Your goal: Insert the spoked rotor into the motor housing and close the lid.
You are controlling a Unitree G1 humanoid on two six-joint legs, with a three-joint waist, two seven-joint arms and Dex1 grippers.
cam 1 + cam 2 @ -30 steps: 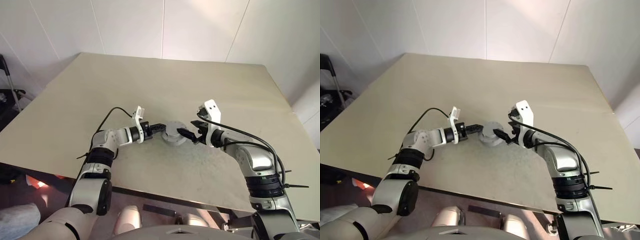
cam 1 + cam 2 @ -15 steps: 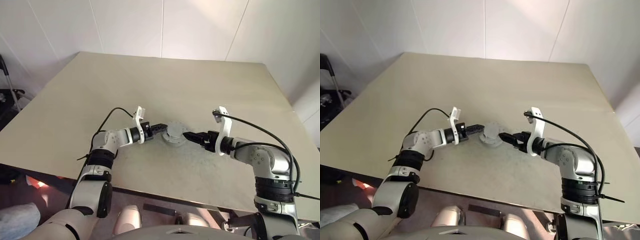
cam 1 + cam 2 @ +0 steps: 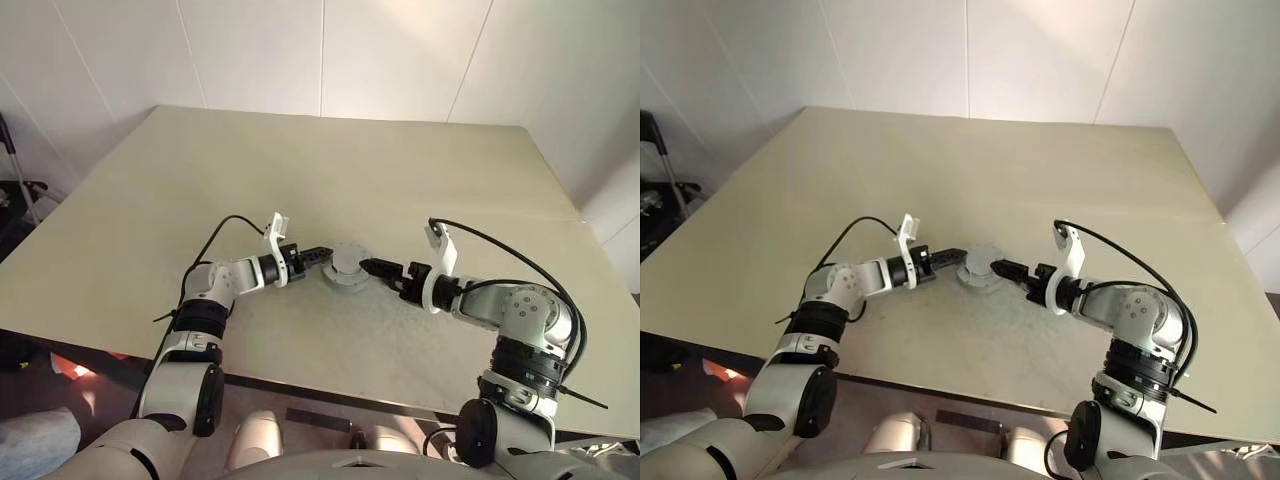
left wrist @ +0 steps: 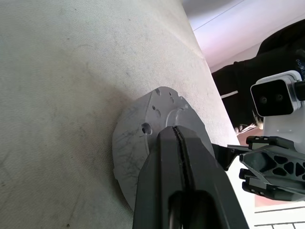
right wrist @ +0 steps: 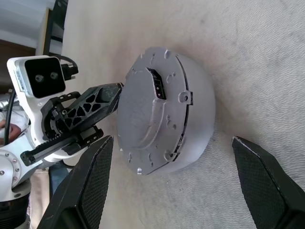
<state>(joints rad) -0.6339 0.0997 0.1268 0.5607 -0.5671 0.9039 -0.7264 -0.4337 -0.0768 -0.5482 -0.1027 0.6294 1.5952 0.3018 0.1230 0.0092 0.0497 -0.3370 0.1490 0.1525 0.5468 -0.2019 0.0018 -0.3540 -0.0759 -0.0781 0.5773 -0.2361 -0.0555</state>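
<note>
I'm watching for a slip here: if my right fingers (image 5: 100, 176) close off-centre, the lid (image 5: 147, 109) could skew on the motor housing (image 3: 980, 270), mid-counter (image 3: 1060, 170). Right spread wide, grasping nothing, at its three o'clock. Left fingers (image 4: 178, 157) clenched, tips resting on it at nine o'clock.
</note>
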